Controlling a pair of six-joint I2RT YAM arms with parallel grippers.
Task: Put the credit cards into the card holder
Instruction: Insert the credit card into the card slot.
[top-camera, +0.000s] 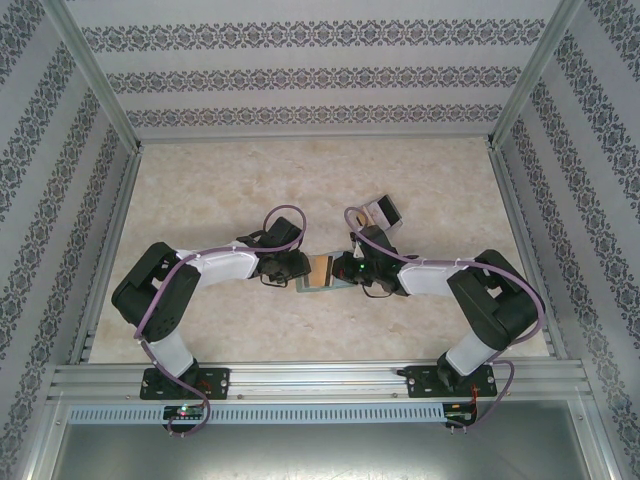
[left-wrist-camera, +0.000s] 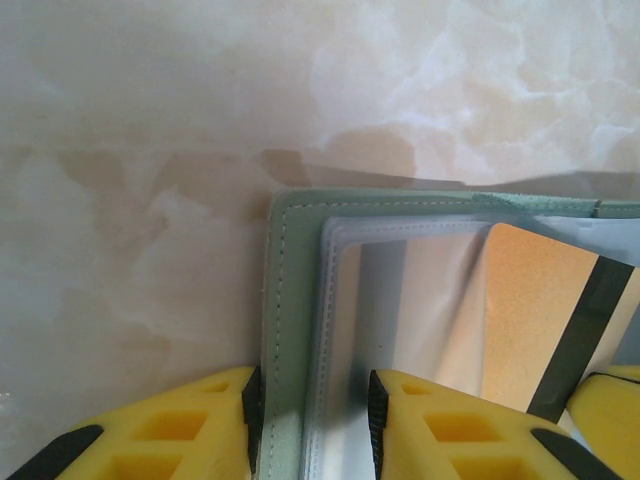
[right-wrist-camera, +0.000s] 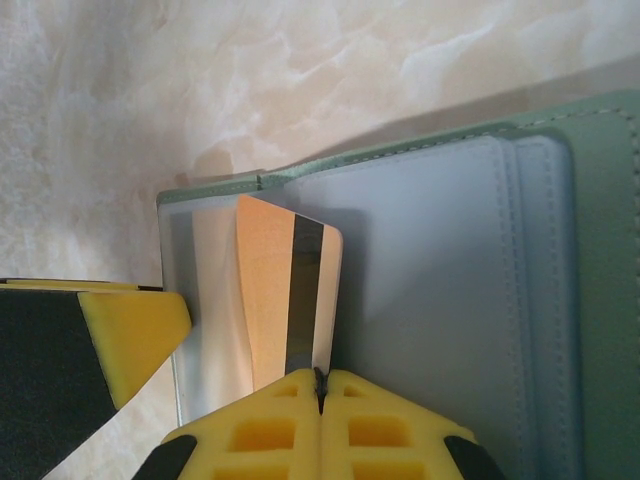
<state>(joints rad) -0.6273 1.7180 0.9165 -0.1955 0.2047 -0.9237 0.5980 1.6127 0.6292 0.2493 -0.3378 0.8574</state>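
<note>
The card holder (right-wrist-camera: 600, 250) lies open on the bench (top-camera: 220, 180), near the middle and a little towards the near edge, between the two arms. Its grey-green cover has stitched edges, and clear plastic sleeves are spread across the inside.

An orange card (right-wrist-camera: 270, 290) with a black stripe lies at a low slant over the sleeves near the middle of the holder. It is tilted, with its far edge down against the plastic. Whether that edge has entered a pocket cannot be told.

The right claw (right-wrist-camera: 320, 390) is clenched on the near edge of this card, its two yellow fingers pressed together with the card pinched between them.

The left claw (left-wrist-camera: 312, 405) is at the opposite side of the holder. It is closed partway on the holder's edge, so the green cover and the rim of the clear sleeves sit between its black pads (left-wrist-camera: 253, 400).

In the overhead view the two claws face each other across the holder, and both arms are bent inward from their bases.

A small pile (top-camera: 383, 210), part dark and part pale, lies on the bench just behind the right claw. It is too small to make out.

Patterned walls (top-camera: 320, 60) and a metal frame (top-camera: 300, 380) enclose the bench.
</note>
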